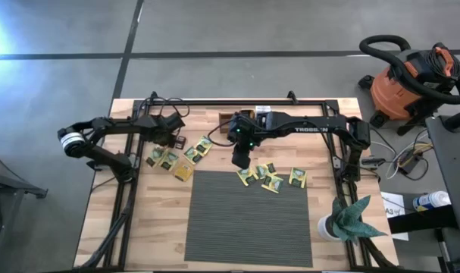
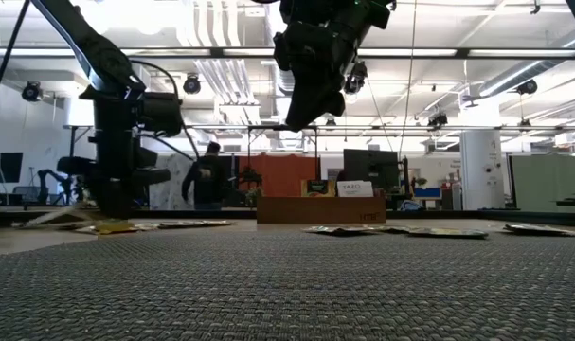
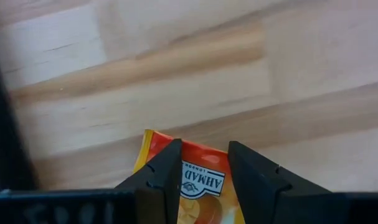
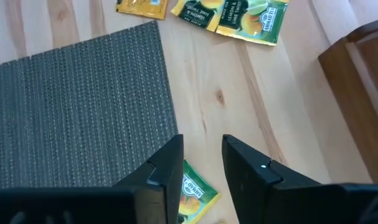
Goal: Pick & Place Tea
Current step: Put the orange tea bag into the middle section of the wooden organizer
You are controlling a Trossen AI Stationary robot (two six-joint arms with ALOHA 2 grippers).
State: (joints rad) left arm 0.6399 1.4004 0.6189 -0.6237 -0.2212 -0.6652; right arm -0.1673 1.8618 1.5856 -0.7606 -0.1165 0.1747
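Grey mat (image 1: 248, 218) lay nearest, tea sachets (image 1: 271, 179) scattered along its far edge on table (image 1: 154, 220). Left gripper (image 3: 203, 177) low, jaws spread astride orange sachet (image 3: 198, 186). Right gripper (image 1: 240, 159) raised above sachets, jaws parted, empty.

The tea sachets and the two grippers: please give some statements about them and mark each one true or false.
1. The left gripper stands over an orange sachet. True.
2. The right gripper rests on the table. False: in the low view it hangs well above the surface.
3. The grey mat is covered with sachets. False: the sachets lie on the wooden table beside the mat's edges.
4. A yellow-green sachet lies under the right gripper, beside the mat. True.
5. The right gripper holds a sachet. False: nothing is between its fingers.
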